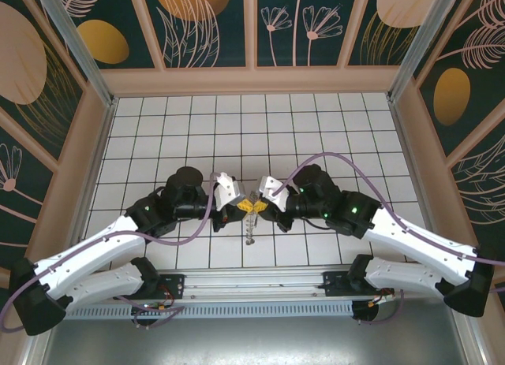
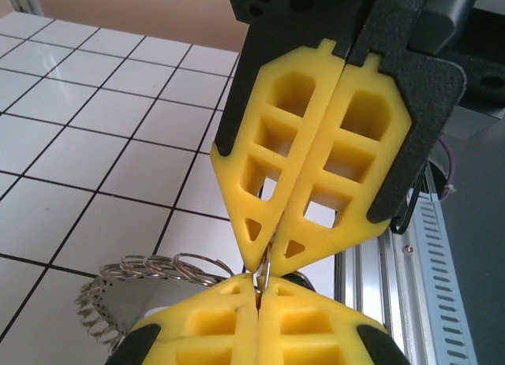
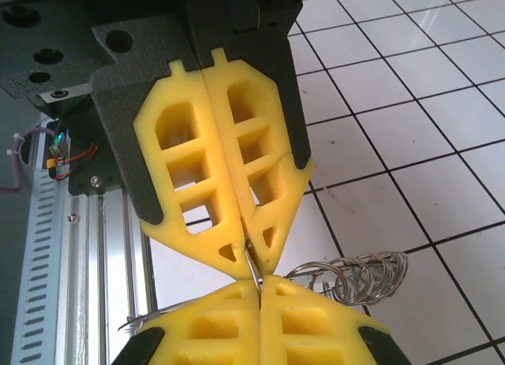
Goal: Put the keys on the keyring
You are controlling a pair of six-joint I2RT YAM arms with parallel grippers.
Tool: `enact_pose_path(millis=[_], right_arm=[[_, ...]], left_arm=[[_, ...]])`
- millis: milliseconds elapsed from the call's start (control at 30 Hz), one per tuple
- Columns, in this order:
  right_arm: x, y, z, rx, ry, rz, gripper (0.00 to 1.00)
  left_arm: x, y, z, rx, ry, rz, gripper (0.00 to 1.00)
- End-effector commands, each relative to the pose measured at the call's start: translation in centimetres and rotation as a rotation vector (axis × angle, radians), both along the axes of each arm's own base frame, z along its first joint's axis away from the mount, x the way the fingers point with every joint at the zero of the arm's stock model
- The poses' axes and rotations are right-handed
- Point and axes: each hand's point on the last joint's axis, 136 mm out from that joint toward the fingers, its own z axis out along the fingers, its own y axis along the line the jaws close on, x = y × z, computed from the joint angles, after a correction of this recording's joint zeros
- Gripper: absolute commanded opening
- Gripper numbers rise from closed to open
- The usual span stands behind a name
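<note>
My two grippers meet tip to tip well above the tiles in the top view, the left gripper [image 1: 244, 207] against the right gripper [image 1: 261, 206]. Both are shut on one thin silver bit of the keyring [image 1: 250, 228], which hangs below them. In the left wrist view the left gripper [image 2: 260, 283] pinches a small silver loop that also runs into the right gripper's fingertips [image 2: 296, 243]; the keyring's fringe of small coils [image 2: 158, 267] spreads to the left. From the right wrist, the right gripper [image 3: 259, 283] grips the same strip under the left gripper's fingertips [image 3: 229, 251], coils of the keyring [image 3: 359, 272] beside it. The black-headed key is hidden.
A white tiled floor [image 1: 316, 128] stretches behind the grippers, open to the back and sides, with patterned walls [image 1: 213, 26] around it. The aluminium rail [image 1: 252, 290] carrying the arm bases runs along the near edge, close below the hanging ring.
</note>
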Motion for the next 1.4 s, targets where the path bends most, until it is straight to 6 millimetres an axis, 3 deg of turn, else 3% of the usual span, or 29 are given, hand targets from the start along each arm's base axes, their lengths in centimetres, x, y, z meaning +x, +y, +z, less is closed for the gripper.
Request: enact_pose_path(millis=[0,133,333,600,667,733,900,1067,1200,1367], right_arm=[[-1.0,1.1,6.0,0.227,-0.097,0.058,0.00],[-1.8,0.4,6.9,0.329,-0.091,0.056,0.07],[-2.3,0.1,7.2,0.394,-0.075,0.060,0.18],[-2.2,0.4,7.6,0.424,-0.080,0.066,0.16],[-2.2,0.3,7.7,0.426,-0.083,0.062,0.06],[-2.0,0.1,7.8,0.425,-0.090,0.050,0.00],[-0.9,-0.2,7.7,0.332,-0.122,-0.003,0.00],[-0.1,0.7,6.3,0.161,-0.120,0.016,0.00],[0.4,1.3,5.1,0.067,-0.120,0.034,0.00],[0.6,1.2,5.0,0.031,-0.137,0.032,0.00]], left_arm=[[-1.8,-0.6,4.1,-0.187,-0.034,-0.079,0.00],[-3.3,-0.4,7.5,-0.345,-0.031,-0.143,0.00],[-4.1,0.1,9.3,-0.423,-0.044,-0.171,0.00],[-4.8,0.3,9.9,-0.478,-0.037,-0.199,0.00],[-4.8,0.3,10.1,-0.490,-0.039,-0.200,0.00],[-4.6,0.1,9.8,-0.474,-0.033,-0.192,0.00],[-2.3,-0.5,7.0,-0.270,-0.041,-0.093,0.00],[-0.6,-0.5,5.0,-0.090,-0.068,-0.038,0.02],[-0.4,-1.0,3.8,-0.034,-0.050,-0.058,0.03],[-0.8,-1.4,3.5,-0.048,-0.032,-0.093,0.00]])
